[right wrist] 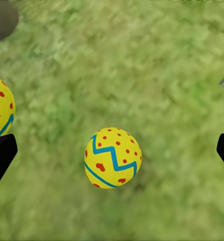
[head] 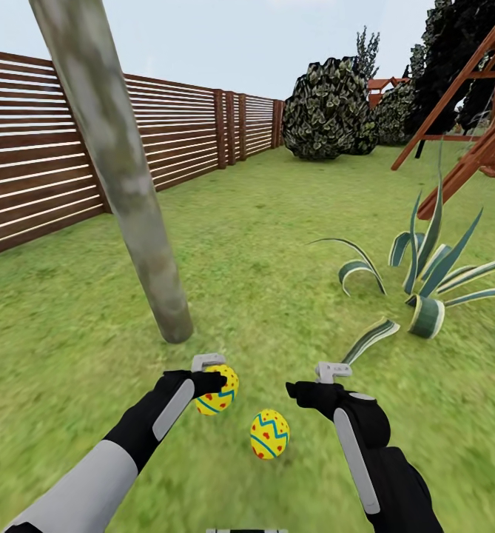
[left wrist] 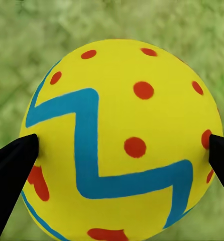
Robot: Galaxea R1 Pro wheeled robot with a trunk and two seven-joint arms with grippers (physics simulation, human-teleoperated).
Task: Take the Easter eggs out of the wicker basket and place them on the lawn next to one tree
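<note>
My left gripper (head: 219, 384): it is closed on one egg. My black fingers (left wrist: 11, 165) press on both sides of it. Only the tips of the fingers show in my left wrist view.
Held egg (left wrist: 123, 145): yellow, with a blue zigzag and red dots. My hand covers part of it in the head view. Its bottom edge is cut off in my left wrist view. I cannot tell if it touches the grass.
My right gripper (head: 305, 388): it is spread wide and holds nothing. The two finger tips (right wrist: 0, 156) sit far apart at the sides of my right wrist view.
Second egg (head: 269, 434): it lies on the lawn between my two arms, near the held egg but apart from it. It sits in the open gap of my right fingers, down on the grass.
Third egg: I do not see it from here.
Lawn (head: 77, 348): green and patchy. It looks blurry close to me.
Tree (head: 121, 178): the pale leaning trunk stands just past the held egg. Its top is cut off, so no leaves show.
Striped plant (head: 425, 289): low, with long leaves, off to my right. Some leaves run out of the picture.
Fence (head: 32, 178): brown slats, far on my left.
Bushes (head: 328, 107): dark and round, far back.
Wooden frame (head: 476, 126): red-brown beams far right, only partly seen.
</note>
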